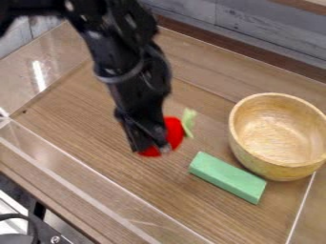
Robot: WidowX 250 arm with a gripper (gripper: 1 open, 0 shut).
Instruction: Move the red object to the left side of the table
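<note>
One red object [166,137]: small, round, bright red toy fruit, with a pale green leaf tab [189,121] sticking out on its upper right. Picture is a bit soft, so no finer surface detail.

Pincer [149,145] points steeply down from the black arm [128,71] and is clamped on the red object. Its dark fingers cover the fruit's left part; red shows to the right of them and just under the tip. No gap visible between fingers and fruit. Nothing else is in its grip or touching it.

Location: red object sits near the middle of the bench [76,124], under the arm. Can't tell from this single view whether it clears the wood or rests on it.

Neighbours: flat green block [230,177] lies on the bench to the lower right, apart from the fruit. Wooden bowl [275,133] stands upright further right, near the block's far end, well apart from the pincer. Clear acrylic wall [90,195] edges the near side.
</note>
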